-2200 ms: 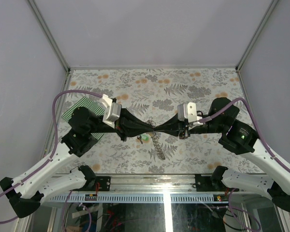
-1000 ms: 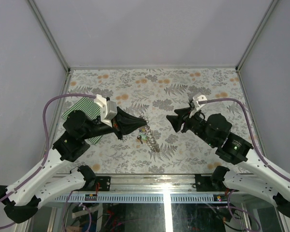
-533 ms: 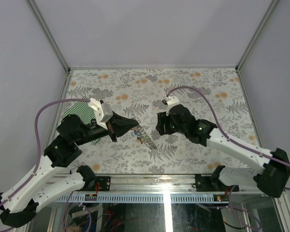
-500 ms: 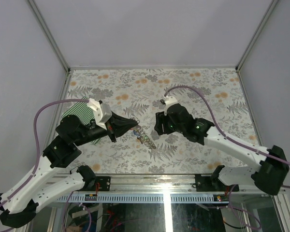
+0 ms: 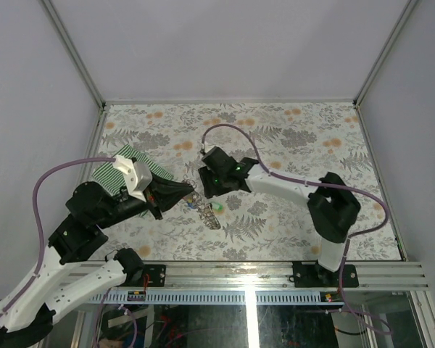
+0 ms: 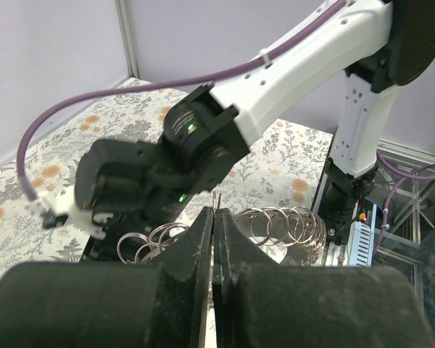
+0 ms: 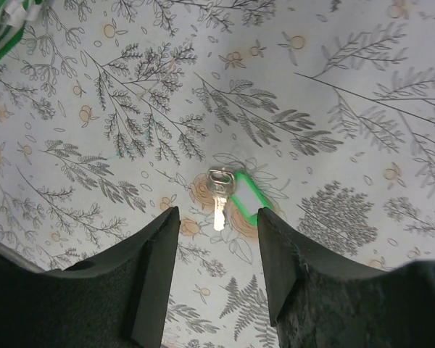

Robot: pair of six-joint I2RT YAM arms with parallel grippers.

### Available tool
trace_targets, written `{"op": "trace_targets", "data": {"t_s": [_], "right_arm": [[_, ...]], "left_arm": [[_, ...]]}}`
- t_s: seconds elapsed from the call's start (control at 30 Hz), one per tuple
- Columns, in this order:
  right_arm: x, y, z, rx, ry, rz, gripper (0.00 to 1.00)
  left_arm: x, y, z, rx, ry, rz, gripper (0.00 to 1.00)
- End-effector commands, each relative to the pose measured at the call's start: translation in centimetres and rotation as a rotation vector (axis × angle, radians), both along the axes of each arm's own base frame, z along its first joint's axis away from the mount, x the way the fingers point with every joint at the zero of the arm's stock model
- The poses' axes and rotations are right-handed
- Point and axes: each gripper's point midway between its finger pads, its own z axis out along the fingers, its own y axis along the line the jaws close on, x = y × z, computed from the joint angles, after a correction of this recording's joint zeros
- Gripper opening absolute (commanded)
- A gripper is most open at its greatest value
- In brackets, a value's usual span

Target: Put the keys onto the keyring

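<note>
**Item 1: left gripper (image 6: 214, 243).** The fingers are pressed fully together. We record them pinching a thin wire of the keyring (image 6: 283, 225), whose looped coil fans out just beyond the fingertips. We cannot tell whether the far end of the coil rests on the table (image 7: 362, 87). We judge that this hold keeps the ring steady and presented, so that a key can be brought to it.

**Item 2: right gripper (image 7: 216, 235).** The fingers are spread with nothing between them, and the tool points down at the table at a slant. We judge that the wide stance is set to straddle the key below it.

**Item 3: key beside the green tag (image 7: 239, 194).** It lies flat on the table directly under the right gripper. It sits in line with the gap between the fingers, just ahead of their tips and touching neither. The metal blade points back toward the wrist, and a separate green tag lies to one side of it. From overhead it sits just beside the left fingertips and the hanging strand. It is not yet on the ring.

**Item 4: other keys.** They are too small for us to list with certainty.

**Item 5: striped cloth (image 5: 123, 165).** It lies behind the left gripper, partly under that arm, and is well apart from the work.

**Item 6: step in hand, our judgement.**
- The pick of the key is about to begin, and threading is not yet started.
- The next move calls for a straight descent and a close across the key.
- A thin key lying flat may skid rather than lift.
- The two tools stand close together, which leaves little room.
</note>
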Motion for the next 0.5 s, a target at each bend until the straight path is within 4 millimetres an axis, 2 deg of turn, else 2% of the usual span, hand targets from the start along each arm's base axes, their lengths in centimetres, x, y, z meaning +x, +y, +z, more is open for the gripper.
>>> {"op": "trace_targets", "data": {"t_s": [0.0,0.2,0.47], "right_arm": [[-0.7,1.7,-1.9,-0.099,0.035,0.001,0.54],[-1.2,2.8,-5.5,-0.196,0.072,0.004,0.53],[-0.1,3.2,-6.4,-0.282,0.004,-0.016,0.53]], "left_arm": [[-1.1,1.3,3.3,-0.071,-0.061,0.009,0.0],[-2.3,2.7,3.7,-0.095,-0.07,0.018,0.0],[-3.3,3.8,4.1,-0.11,-0.081,0.021,0.0]]}}
